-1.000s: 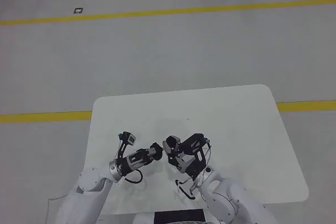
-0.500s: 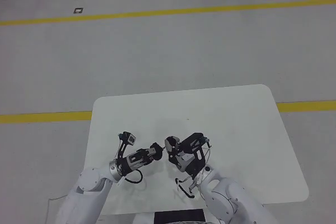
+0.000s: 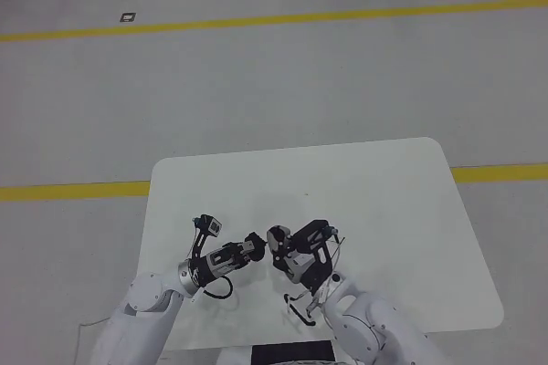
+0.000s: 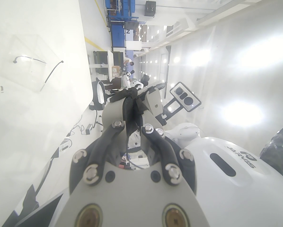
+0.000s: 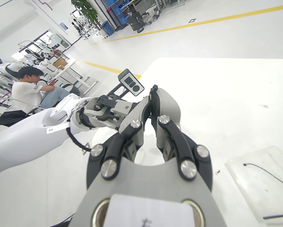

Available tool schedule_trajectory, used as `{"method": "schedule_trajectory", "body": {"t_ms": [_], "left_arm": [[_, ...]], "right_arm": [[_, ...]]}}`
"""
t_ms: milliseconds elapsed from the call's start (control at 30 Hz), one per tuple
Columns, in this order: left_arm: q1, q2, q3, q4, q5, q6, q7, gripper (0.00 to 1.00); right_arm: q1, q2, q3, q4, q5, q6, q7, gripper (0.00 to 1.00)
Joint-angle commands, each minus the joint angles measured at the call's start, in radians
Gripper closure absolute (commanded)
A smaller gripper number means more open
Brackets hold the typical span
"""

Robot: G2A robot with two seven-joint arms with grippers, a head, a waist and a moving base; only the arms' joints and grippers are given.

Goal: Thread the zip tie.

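Above the front middle of the white table [image 3: 384, 192], my left gripper [image 3: 254, 245] and right gripper [image 3: 275, 240] meet tip to tip. In the right wrist view my right gripper [image 5: 152, 95] is shut, and a thin black zip tie [image 5: 153, 88] pokes out between its pads; the left arm [image 5: 108, 112] lies just beyond it. The left wrist view has my left gripper [image 4: 131, 95] shut on a black piece of the zip tie [image 4: 138, 103]. Where the tie's two ends meet is hidden between the fingertips.
A clear tray [image 5: 271, 157] with spare black zip ties [image 5: 262, 168] lies on the table beside the right arm; the same tray [image 4: 37, 45] appears in the left wrist view. The table's back and right parts are bare apart from a small dark speck [image 3: 304, 193].
My right gripper has closed at the left gripper's tip. The left arm has stayed in place.
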Motion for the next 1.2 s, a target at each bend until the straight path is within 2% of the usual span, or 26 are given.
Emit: {"method": "schedule_trajectory", "body": {"t_ms": [0,367,433,467,600,667,833,1167], "left_arm": [[0.0,0.0,0.0,0.0,0.0,0.0,0.0,1.0],[0.0,0.0,0.0,0.0,0.0,0.0,0.0,1.0],[0.0,0.0,0.0,0.0,0.0,0.0,0.0,1.0],[0.0,0.0,0.0,0.0,0.0,0.0,0.0,1.0],[0.0,0.0,0.0,0.0,0.0,0.0,0.0,1.0],[0.0,0.0,0.0,0.0,0.0,0.0,0.0,1.0],[0.0,0.0,0.0,0.0,0.0,0.0,0.0,1.0],[-0.002,0.0,0.001,0.001,-0.001,0.005,0.013,1.0]], "right_arm": [[0.001,-0.001,-0.003,0.003,-0.001,0.001,-0.001,1.0],[0.0,-0.006,-0.015,0.018,0.008,0.03,-0.015,1.0],[-0.001,-0.006,-0.014,0.017,0.009,0.027,-0.015,0.55],[-0.003,-0.006,-0.011,0.015,0.011,0.027,-0.018,0.0],[-0.019,-0.002,0.013,0.001,0.023,0.02,-0.033,0.0],[-0.034,0.003,0.031,-0.008,0.022,-0.003,-0.04,0.0],[-0.076,0.021,0.067,-0.018,0.014,-0.131,-0.027,0.0],[-0.076,0.021,0.067,-0.016,0.017,-0.13,-0.028,0.0]]}}
